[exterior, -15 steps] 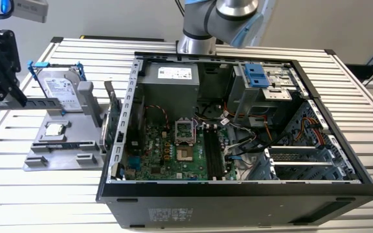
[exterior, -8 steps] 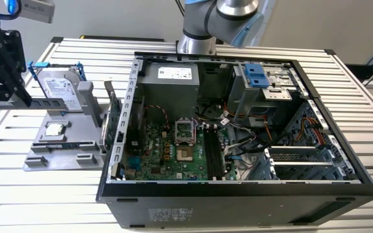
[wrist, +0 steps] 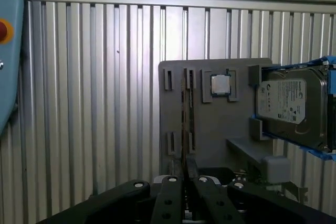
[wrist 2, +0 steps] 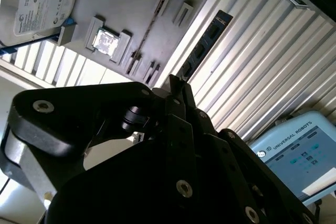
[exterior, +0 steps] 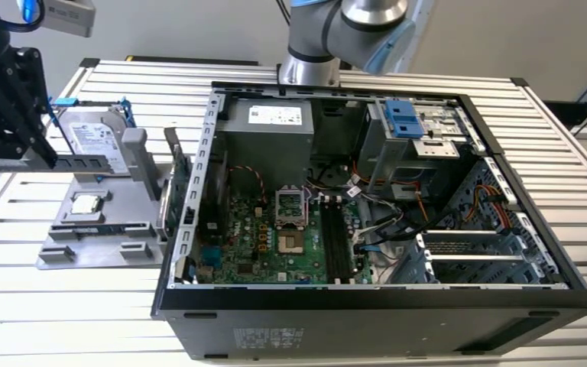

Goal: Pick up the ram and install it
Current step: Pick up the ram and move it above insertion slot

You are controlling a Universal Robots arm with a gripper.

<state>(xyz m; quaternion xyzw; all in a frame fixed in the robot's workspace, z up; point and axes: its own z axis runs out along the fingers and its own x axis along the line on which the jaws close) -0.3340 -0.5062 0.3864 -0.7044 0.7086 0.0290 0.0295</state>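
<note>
**Ram clamped in the gripper, above the parts tray**

The gripper [wrist 2: 176, 84] is closed almost completely – its black fingers pinch the ram [wrist 2: 207, 40] near its middle, and the rest of the stick juts out on both sides of the fingertips. In the first wrist view the stick is seen edge-on, as a thin line running out from between the fingers. In the exterior view it hangs level at the exterior view's left, over the grey parts tray [exterior: 100, 248] and well apart from the open computer case [exterior: 375, 321].

Counted – two rams, one tray and one case, all on or above the slatted metal desk [exterior: 141, 80]. The tray carries one ram, one silver hard drive in a blue frame [exterior: 98, 141] and one square processor chip [exterior: 86, 203]. One green expansion card [exterior: 180, 187] stands upright at the tray's edge nearest the case. Inside the case lies one green motherboard [exterior: 263, 245] with long black slots [exterior: 336, 241]; how many slots I cannot tell. One light-blue teach pendant [wrist 2: 294, 150] lies beside the desk.
</note>
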